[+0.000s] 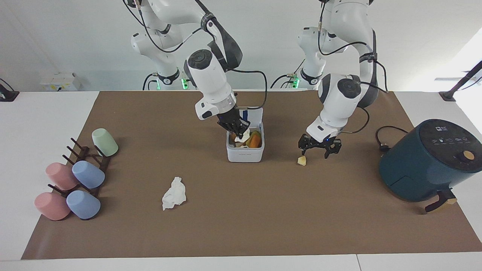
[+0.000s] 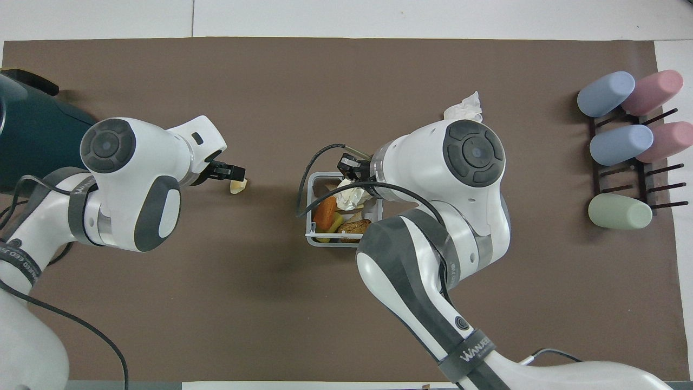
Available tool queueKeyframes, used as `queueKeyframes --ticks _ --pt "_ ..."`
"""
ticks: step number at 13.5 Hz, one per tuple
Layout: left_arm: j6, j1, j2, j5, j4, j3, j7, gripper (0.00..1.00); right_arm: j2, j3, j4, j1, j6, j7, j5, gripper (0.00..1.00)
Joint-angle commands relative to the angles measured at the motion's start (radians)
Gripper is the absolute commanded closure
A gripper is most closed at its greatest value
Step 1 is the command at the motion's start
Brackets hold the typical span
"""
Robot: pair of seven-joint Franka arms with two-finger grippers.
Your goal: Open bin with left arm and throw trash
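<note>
The white bin [image 1: 244, 153] stands mid-table with its lid [image 1: 253, 114] flipped up, and food scraps lie inside. My right gripper [image 1: 238, 131] is over the open bin, shut on the cream paper wad [image 1: 241, 137], which hangs at the bin's mouth. The wad also shows in the overhead view [image 2: 351, 196]. My left gripper [image 1: 315, 152] is open and low over the mat, just beside the pale yellow lump [image 1: 301, 161]. The white tissue wad [image 1: 174, 193] lies on the mat farther from the robots, toward the right arm's end.
A dark teal round appliance [image 1: 425, 165] with a black cable [image 1: 384, 141] stands at the left arm's end. A rack of pastel cups [image 1: 75, 177] sits at the right arm's end. The brown mat [image 1: 241, 218] covers the table.
</note>
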Motion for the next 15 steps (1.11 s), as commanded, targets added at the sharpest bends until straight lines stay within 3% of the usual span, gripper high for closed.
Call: queueKeyframes --ticks 1,2,3,6,7,9,13,15 --pt "0.123 -0.045 0.044 0.007 -0.069 0.010 -0.017 0.10 -0.053 -0.001 -0.077 0.001 0.025 0.011 0.011 0.56" --pt "0.111 -0.047 0.047 0.007 -0.071 0.010 -0.064 0.60 -0.059 -0.001 -0.082 0.018 0.022 0.020 0.013 0.01" --pt "0.104 -0.054 0.046 0.007 -0.069 0.010 -0.135 1.00 -0.057 -0.003 -0.077 0.023 0.019 0.043 0.011 0.00" --pt "0.053 -0.082 0.026 0.007 -0.063 0.012 -0.186 1.00 -0.050 -0.009 -0.050 0.016 -0.027 0.061 -0.016 0.00" --pt "0.039 -0.084 0.015 0.007 -0.058 0.012 -0.186 1.00 -0.037 -0.012 0.004 -0.009 -0.089 0.033 -0.070 0.00" --pt "0.013 -0.085 -0.017 0.007 -0.043 0.012 -0.192 1.00 -0.019 -0.012 0.068 -0.094 -0.173 -0.185 -0.153 0.00" --pt "-0.229 -0.091 -0.084 0.004 0.083 -0.002 -0.258 1.00 -0.010 -0.015 0.036 -0.242 -0.084 -0.684 -0.171 0.00" --pt "-0.292 -0.111 -0.084 -0.019 0.156 -0.036 -0.350 1.00 0.041 -0.014 0.033 -0.313 -0.001 -0.737 -0.173 0.00"
